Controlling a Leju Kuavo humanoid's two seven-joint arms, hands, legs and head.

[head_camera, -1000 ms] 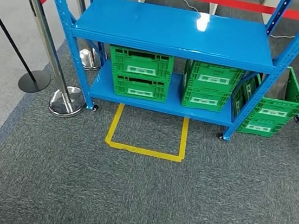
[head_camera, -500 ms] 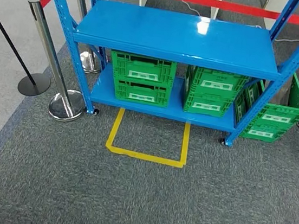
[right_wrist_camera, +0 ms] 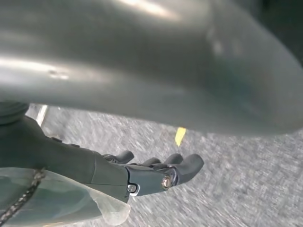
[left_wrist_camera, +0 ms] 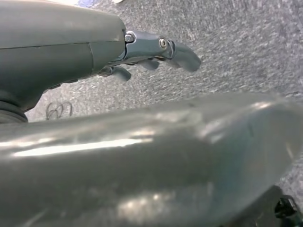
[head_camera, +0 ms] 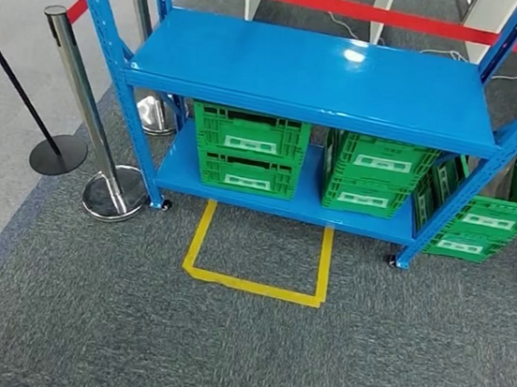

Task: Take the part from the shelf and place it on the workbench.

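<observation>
While both our left hand (left_wrist_camera: 157, 52) and right hand (right_wrist_camera: 157, 172) hang empty with fingers apart, we judge the green crates (head_camera: 251, 150) rigid, best gripped by their rims.

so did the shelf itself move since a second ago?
No. The shelf, yellow tape and stanchion base all slid down the head view together, keeping their spacing: the camera moved, not the shelf.

you have a blue metal shelf (head_camera: 313, 73) standing on grey carpet (head_camera: 236, 351), its upper deck bare and glossy. on the lower deck sit two stacks of green crates (head_camera: 251, 150), side by side. on the carpet: a tilted green crate stack (head_camera: 483, 221) beside the right-hand post, a yellow tape outline (head_camera: 255, 283) before the shelf, chrome stanchion bases (head_camera: 114, 193) at left.
</observation>
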